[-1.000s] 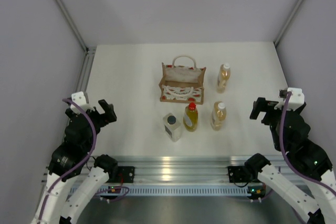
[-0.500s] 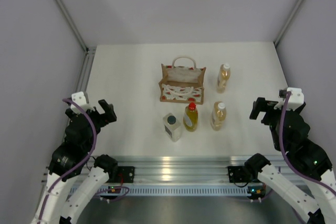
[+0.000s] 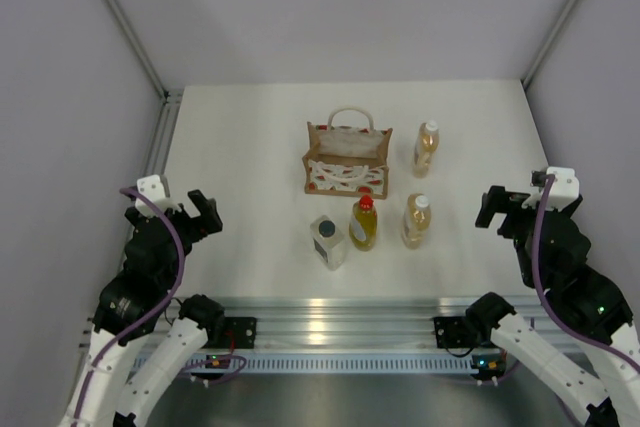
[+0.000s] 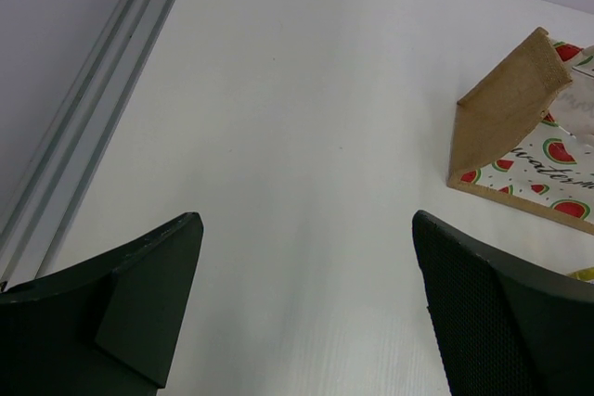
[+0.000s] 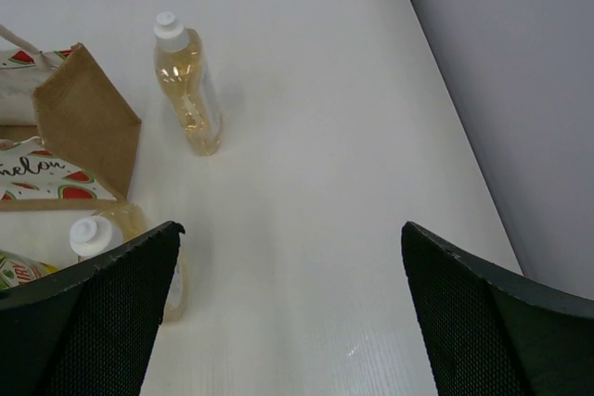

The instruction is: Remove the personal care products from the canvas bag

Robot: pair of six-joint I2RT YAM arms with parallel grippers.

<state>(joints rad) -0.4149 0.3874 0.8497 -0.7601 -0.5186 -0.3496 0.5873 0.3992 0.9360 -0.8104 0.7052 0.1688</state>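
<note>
Four bottles out on the white table (image 3: 240, 167), seen from above: slim amber bottle (image 3: 426, 147) just right of the canvas bag (image 3: 347, 159), second slim amber bottle (image 3: 416, 220) nearer, red-capped bottle (image 3: 363, 223) just in front of the bag's printed panel, squarish grey-capped bottle (image 3: 328, 241) left of that and nearest of all. Bag upright mid-table, handles looped over it. At the near left the left gripper (image 3: 200, 215), at the near right the right gripper (image 3: 492, 207), both well apart from bag and bottles.

From the left wrist: dark fingers (image 4: 139, 312) spread wide, only bare table between them. Brown side of the bag and its watermelon print at the far right.

From the right wrist: fingers (image 5: 102, 322) likewise parted wide, holding nothing. Slim amber bottle upright beside the bag's brown side. White cap of the second slim amber bottle at the edge of the left finger.
</note>
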